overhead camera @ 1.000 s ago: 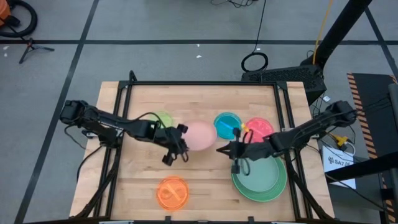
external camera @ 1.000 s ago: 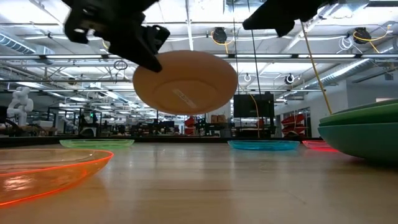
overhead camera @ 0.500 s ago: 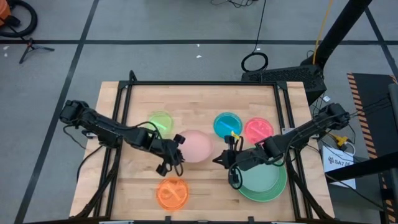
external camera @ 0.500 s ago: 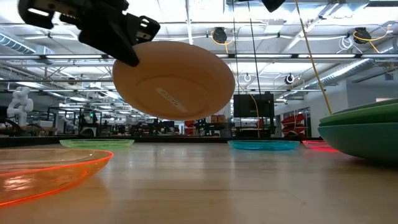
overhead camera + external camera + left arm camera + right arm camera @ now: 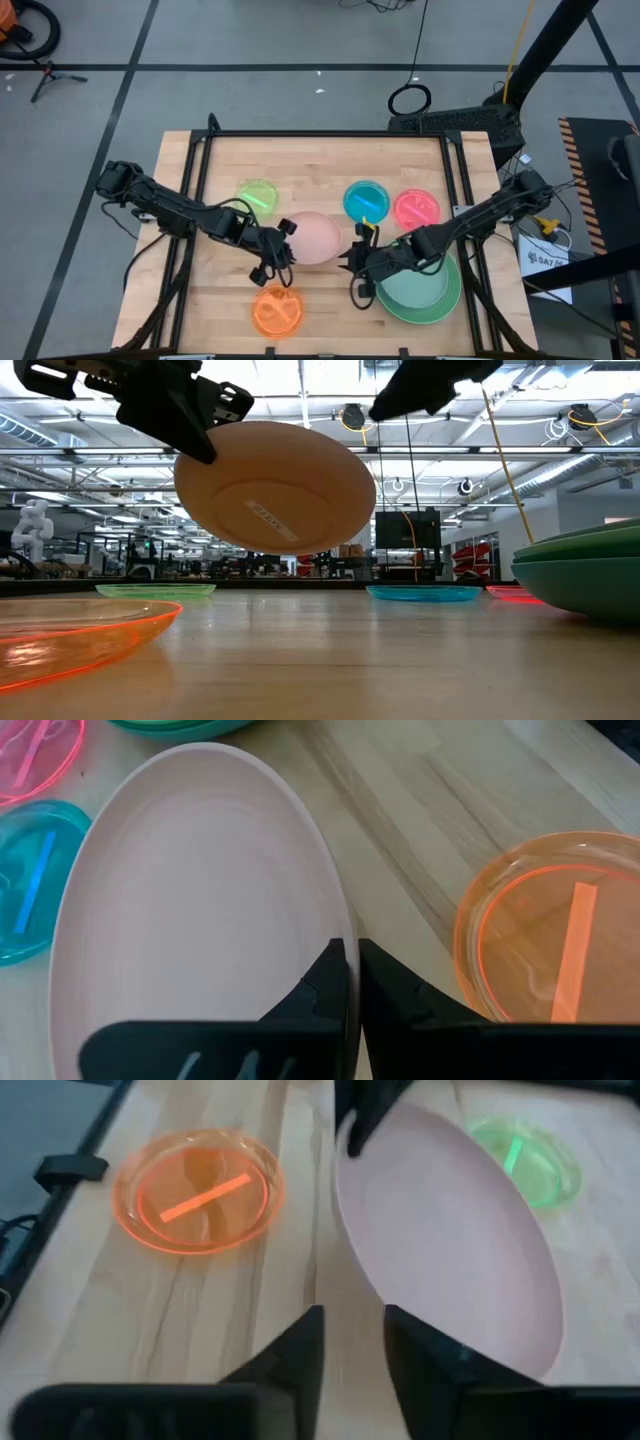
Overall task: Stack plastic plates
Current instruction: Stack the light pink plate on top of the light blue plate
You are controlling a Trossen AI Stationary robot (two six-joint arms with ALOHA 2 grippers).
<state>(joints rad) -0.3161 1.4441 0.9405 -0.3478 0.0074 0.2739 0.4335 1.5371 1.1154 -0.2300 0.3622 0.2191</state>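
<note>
A pink plate hangs in the air over the middle of the table, tilted, its underside showing in the low view. My left gripper is shut on its left rim. My right gripper is open just off the plate's right rim and touches nothing that shows. A large green plate lies on a teal one at the near right. Small plates lie flat on the table: orange, yellow-green, blue and red. My left gripper pinches the pink plate's rim on its left side, one finger over the plate's inner face and one outside it. The fingers come slanting down from the table's left. The plate is lifted clear of the table and tilted.
The two arms close in on each other over the table's centre. The orange plate lies just below and nearer than my left gripper. Bare wood shows between the orange plate and the green stack. A black frame runs along the table's edges.
My left gripper has carried the pink plate toward the table's near edge and a little left, still lifted and tilted. My right gripper has moved left and toward the near edge, opening just off the plate's right rim.
</note>
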